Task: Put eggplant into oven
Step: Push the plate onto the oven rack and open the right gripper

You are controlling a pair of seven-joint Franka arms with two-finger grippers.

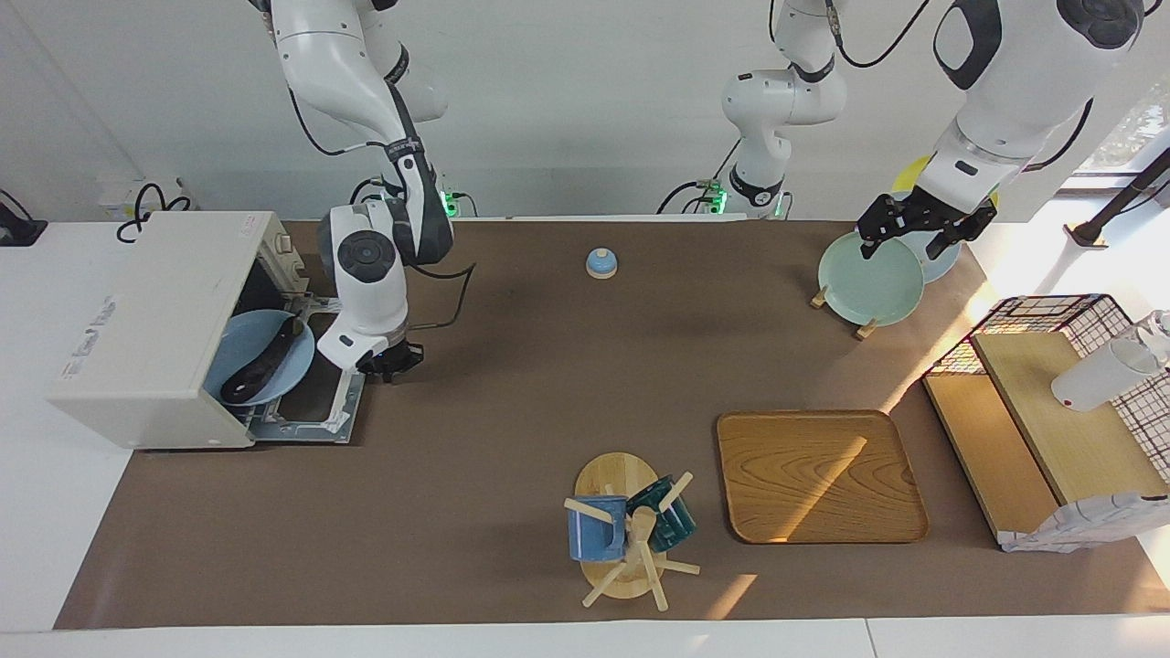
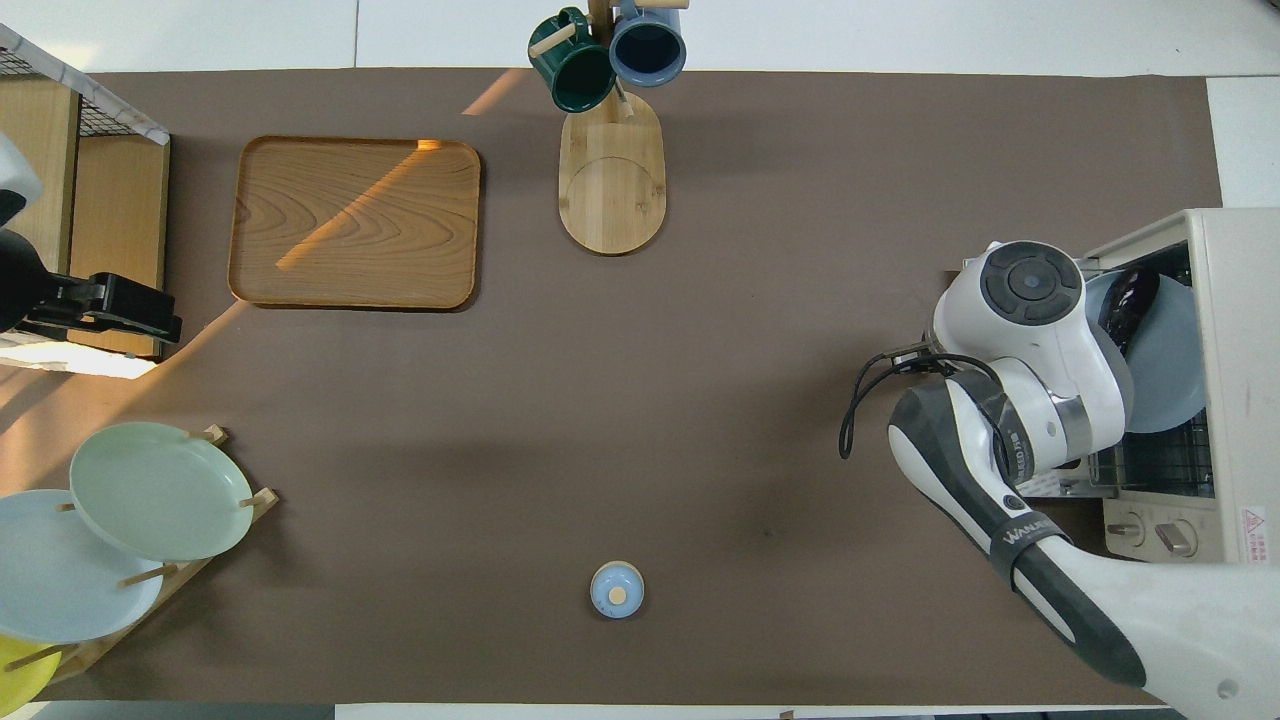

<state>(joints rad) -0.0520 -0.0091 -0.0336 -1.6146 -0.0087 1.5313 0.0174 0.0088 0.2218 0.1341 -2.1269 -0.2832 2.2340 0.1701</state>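
Your brown-covered surface [image 1: 475,411] meets a white wall. The eggplant [image 1: 260,364] lies on a blue plate [image 1: 239,352] inside the oven [image 1: 146,329]. Right end effector [image 1: 388,364] shut, empty, just past the edge of the oven's door; left end effector [image 1: 919,233] open beside the wooden shelf [image 1: 864,279].

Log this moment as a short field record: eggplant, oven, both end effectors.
eggplant: lying on a blue plate in the oven's mouth
oven: door down, open
right end effector: shut, empty, just past the edge of the open door
left end effector: open, waiting beside the wooden shelf
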